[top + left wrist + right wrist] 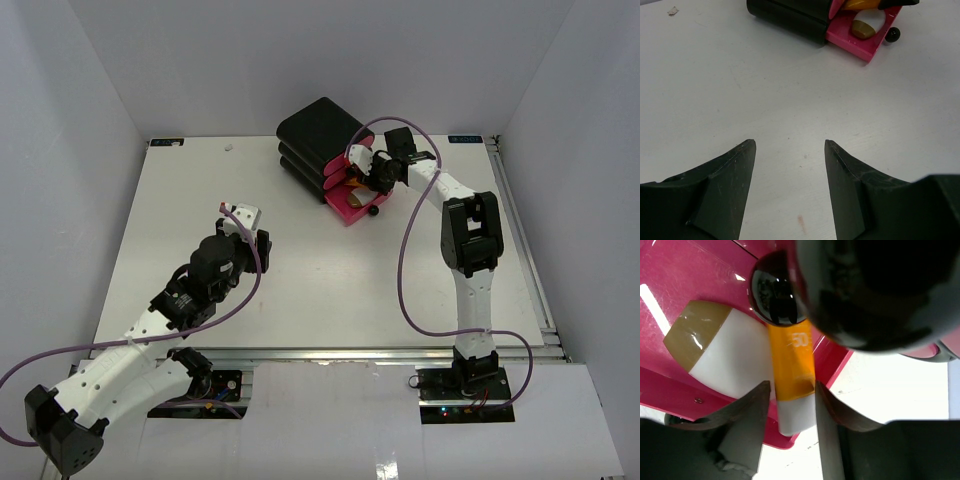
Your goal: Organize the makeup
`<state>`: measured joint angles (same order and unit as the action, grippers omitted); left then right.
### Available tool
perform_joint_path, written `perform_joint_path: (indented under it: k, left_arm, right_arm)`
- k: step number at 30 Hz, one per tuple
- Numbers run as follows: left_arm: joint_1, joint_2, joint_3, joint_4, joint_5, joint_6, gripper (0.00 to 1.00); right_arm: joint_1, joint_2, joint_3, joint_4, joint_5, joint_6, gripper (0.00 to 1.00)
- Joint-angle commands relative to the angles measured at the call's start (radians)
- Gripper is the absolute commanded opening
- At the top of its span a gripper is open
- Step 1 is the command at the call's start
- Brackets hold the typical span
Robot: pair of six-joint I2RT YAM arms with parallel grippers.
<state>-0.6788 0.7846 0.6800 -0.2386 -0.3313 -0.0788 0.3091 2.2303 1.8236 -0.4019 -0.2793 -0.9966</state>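
Right gripper (792,390) is part open, its jaws on both sides of the orange tube (792,365), which lies in the open pink drawer (685,275) beside the egg (720,355). Left gripper (790,145) hangs half open and empty over the table (740,85).

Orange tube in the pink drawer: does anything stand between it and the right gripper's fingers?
Nothing visible does. The fingers of the right gripper sit on both sides of the orange tube, near its white cap. The egg-shaped piece lies beside it, outside the fingers.
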Motion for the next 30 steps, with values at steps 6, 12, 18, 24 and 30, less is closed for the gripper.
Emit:
perform_joint_path:
  k: [6, 12, 18, 24, 30]
  left_arm:
    - [0.010, 0.001, -0.004, 0.018, -0.003, -0.004, 0.68]
    - [0.012, -0.001, -0.005, 0.019, -0.003, -0.003, 0.68]
    - [0.013, 0.000, -0.005, 0.020, -0.002, -0.003, 0.68]
    - [0.013, -0.002, -0.005, 0.021, 0.003, -0.003, 0.68]
    - [0.013, -0.007, -0.005, 0.021, 0.009, -0.003, 0.68]
  right_arm:
    - [0.041, -0.049, -0.027, 0.079, 0.027, -0.096, 0.43]
    - [0.080, -0.038, -0.012, 0.098, 0.077, -0.128, 0.42]
    - [0.090, -0.042, -0.018, 0.129, 0.107, -0.102, 0.41]
    - [0.086, -0.112, -0.081, 0.160, 0.064, -0.032, 0.42]
    - [0.068, -0.187, -0.142, 0.188, 0.011, 0.080, 0.42]
